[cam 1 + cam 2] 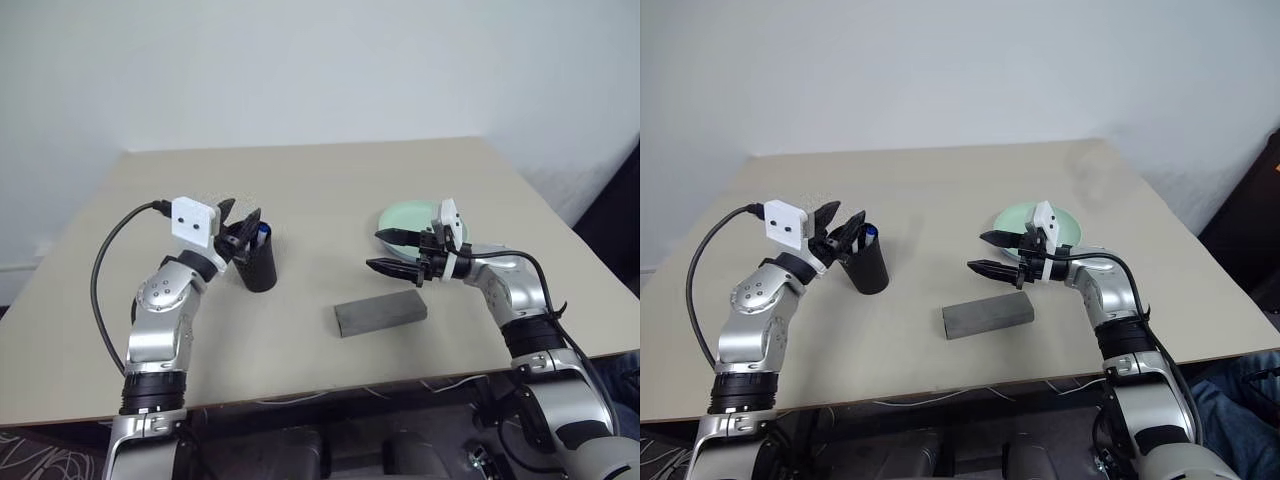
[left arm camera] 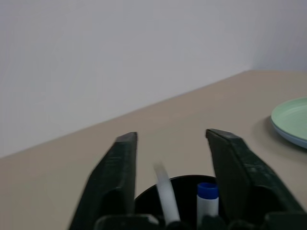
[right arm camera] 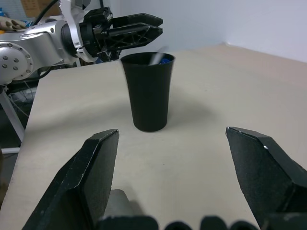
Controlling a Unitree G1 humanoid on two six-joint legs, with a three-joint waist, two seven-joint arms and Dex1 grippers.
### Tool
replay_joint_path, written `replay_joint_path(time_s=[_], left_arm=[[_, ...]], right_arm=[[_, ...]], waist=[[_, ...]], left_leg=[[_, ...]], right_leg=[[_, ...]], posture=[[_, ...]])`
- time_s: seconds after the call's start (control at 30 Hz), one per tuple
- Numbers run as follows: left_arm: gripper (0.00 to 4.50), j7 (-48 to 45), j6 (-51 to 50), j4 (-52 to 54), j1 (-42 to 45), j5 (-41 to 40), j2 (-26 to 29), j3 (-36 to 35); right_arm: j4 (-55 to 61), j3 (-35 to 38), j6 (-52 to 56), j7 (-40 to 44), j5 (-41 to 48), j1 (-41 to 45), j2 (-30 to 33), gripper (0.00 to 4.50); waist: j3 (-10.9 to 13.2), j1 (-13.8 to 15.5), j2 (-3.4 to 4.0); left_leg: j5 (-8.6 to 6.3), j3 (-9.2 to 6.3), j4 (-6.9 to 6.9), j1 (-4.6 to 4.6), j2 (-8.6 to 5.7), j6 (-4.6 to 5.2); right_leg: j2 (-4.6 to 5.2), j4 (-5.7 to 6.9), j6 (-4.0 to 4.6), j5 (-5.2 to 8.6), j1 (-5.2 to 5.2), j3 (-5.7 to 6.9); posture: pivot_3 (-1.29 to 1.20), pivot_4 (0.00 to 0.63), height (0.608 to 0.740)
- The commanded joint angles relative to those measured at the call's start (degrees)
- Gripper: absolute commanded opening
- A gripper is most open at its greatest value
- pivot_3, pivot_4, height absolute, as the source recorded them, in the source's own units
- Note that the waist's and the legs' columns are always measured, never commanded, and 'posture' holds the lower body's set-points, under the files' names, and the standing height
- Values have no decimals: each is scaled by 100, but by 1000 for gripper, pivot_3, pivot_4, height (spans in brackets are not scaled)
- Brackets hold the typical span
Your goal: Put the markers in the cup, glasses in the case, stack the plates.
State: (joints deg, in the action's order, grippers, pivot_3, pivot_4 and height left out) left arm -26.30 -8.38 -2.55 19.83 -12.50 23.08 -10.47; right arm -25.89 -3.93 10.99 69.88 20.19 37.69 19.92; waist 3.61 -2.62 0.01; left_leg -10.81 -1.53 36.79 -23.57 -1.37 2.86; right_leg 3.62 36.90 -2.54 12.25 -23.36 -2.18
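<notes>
A beige table [image 1: 300, 190] stands against a white wall [image 1: 300, 60]; both the left gripper [image 1: 243, 228] and the right gripper [image 1: 395, 252] gape empty.

The black cup [image 3: 149, 91] is looking like smooth, faintly glossy plastic. The grey case [image 1: 380, 315] is appearing matt and dull. The mint-green plate [image 2: 292, 120] is showing a smooth, soft sheen. The beige table [image 1: 330, 190] is looking smooth and matt, like laminate.
</notes>
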Motion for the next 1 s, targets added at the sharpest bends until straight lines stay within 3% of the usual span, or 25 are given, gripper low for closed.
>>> replay_joint_path(time_s=[0.03,0.3,0.67,0.83,1.0], left_arm=[[3673,-39,102,219,82,-112,-12,-14],[3673,-28,65,283,155,-140,-41,-41],[3673,-1009,-1530,1595,-2,-1988,261,-74],[3673,-1132,-1771,1907,-292,-1950,337,268],[3673,-1110,-1518,1962,-564,-1387,255,906]], right_arm=[[241,109,-55,6,80,133,27,3878],[212,95,-94,-15,50,139,15,3878],[97,140,-224,-165,-60,72,72,3878],[72,279,-303,-523,-123,-119,146,3878],[394,634,-146,-752,8,-655,580,3878]], waist=[[0,0,0],[0,0,0],[1,-13,0],[1,-13,0],[2,8,0]], left_leg=[[0,0,0,0,0,0],[0,0,0,-1,0,0],[0,1,-4,-6,0,0],[0,2,-7,-4,0,0],[0,2,-7,-6,-8,1]], right_leg=[[0,0,1,1,0,0],[0,-1,8,5,-1,0],[1,-5,11,8,1,-1],[0,-7,13,9,2,-1],[14,-14,13,10,1,0]], posture=[[0,0,738],[0,0,738],[0,0,738],[0,0,738],[0,0,738]])
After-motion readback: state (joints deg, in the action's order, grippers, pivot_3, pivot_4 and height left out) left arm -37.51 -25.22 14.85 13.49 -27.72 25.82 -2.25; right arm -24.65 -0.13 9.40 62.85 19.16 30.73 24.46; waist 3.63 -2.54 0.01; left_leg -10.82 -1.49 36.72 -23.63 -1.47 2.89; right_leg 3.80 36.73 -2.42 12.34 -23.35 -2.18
